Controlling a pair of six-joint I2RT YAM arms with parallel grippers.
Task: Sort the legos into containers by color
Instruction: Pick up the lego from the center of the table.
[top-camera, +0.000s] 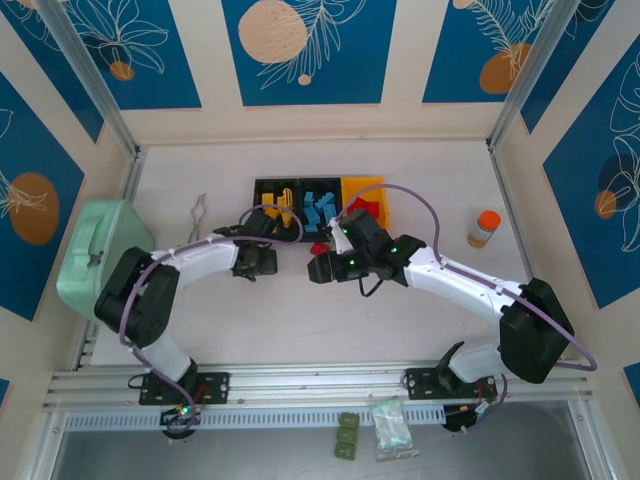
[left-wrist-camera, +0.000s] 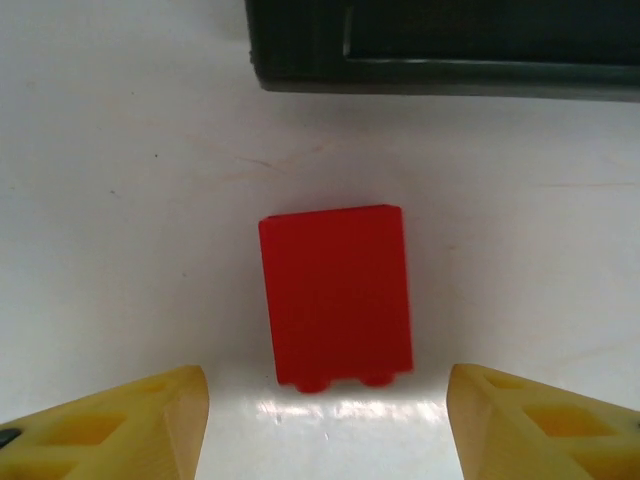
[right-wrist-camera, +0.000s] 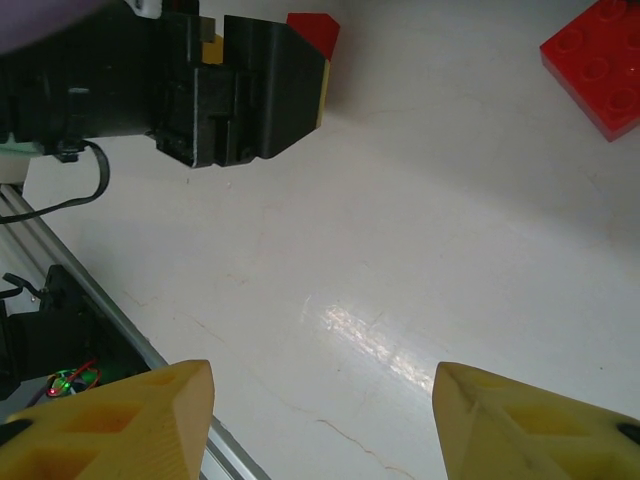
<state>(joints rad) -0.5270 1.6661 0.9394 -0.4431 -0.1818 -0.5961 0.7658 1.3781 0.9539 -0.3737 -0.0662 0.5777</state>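
Top external view: the containers (top-camera: 318, 198) stand at the far middle of the bench (top-camera: 200, 330), with yellow, blue and red legos inside. A loose red lego (top-camera: 320, 247) lies just before them, between the left pincer (top-camera: 255, 262) and the right pincer (top-camera: 322, 268). The two hang near each other, so we judge a careless reach could knock them together.

Left wrist view: the left pincer (left-wrist-camera: 325, 415) is released, and a red brick (left-wrist-camera: 335, 295) lies just ahead of its tips. Closing now might catch only the studded end and squirt it away.

Right wrist view: the right pincer (right-wrist-camera: 325, 420) is released and empty. A studded red piece (right-wrist-camera: 595, 75) lies off to the side, possibly the loose one seen from above.
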